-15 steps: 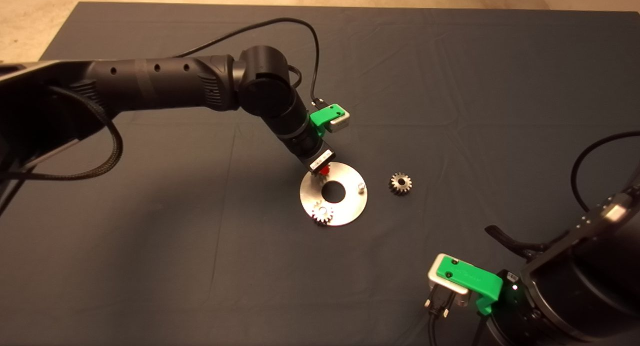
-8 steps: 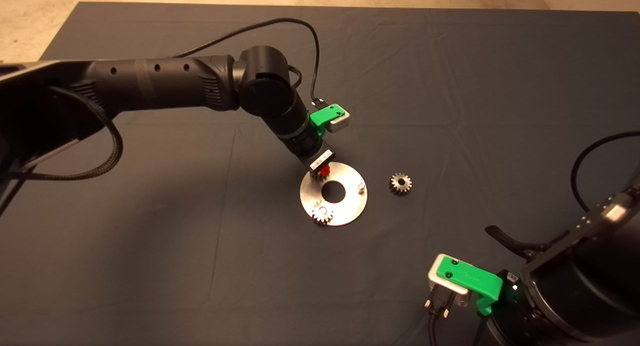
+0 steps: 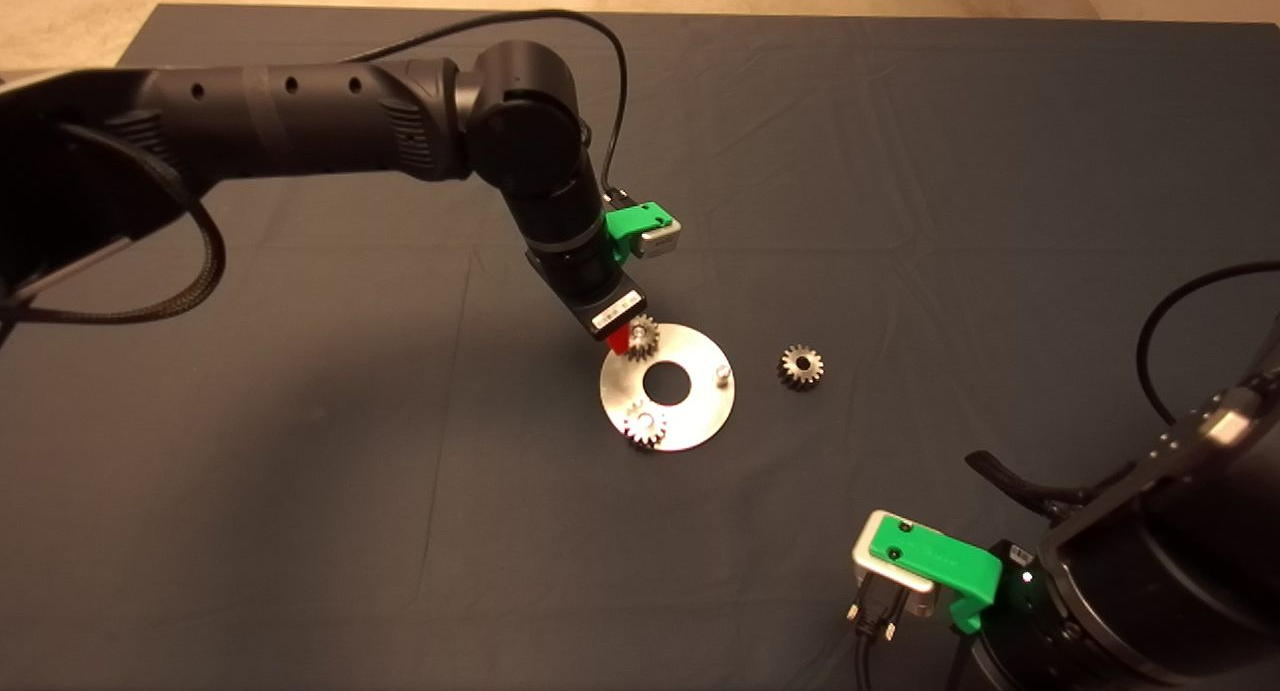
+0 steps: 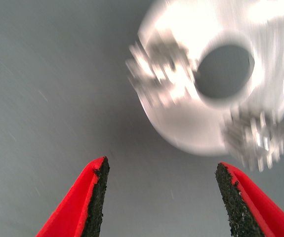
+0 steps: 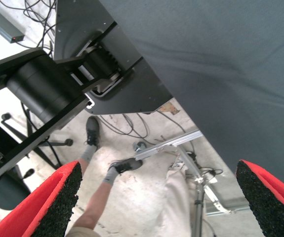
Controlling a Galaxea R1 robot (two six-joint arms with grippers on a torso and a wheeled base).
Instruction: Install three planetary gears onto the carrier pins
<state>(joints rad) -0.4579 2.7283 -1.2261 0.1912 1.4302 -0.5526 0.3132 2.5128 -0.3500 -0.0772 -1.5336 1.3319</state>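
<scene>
The shiny carrier disc (image 3: 700, 411) lies mid-mat. One planetary gear (image 3: 641, 337) sits on the pin at its far-left edge. Another gear (image 3: 645, 424) sits on the near-left pin. The right-hand carrier pin (image 3: 723, 372) stands bare. A third gear (image 3: 801, 366) lies loose on the mat to the right of the disc. My left gripper (image 3: 622, 343) hovers just left of the far gear. In the left wrist view this gripper (image 4: 164, 197) is open and holds nothing, and beyond it are the blurred disc (image 4: 191, 128) and two gears (image 4: 159, 74) (image 4: 255, 138). My right gripper (image 5: 161, 202) is parked open off the mat's near-right edge.
The right arm's forearm and wrist and its cable fill the near-right corner. The right wrist view shows the table's underside frame, floor cables and a person's legs and shoes (image 5: 124, 165). Dark mat (image 3: 900, 171) stretches round the disc.
My left gripper has let go of the gear on the far-left pin and drawn back up and to the left, so the gear now shows. The right arm has barely shifted.
</scene>
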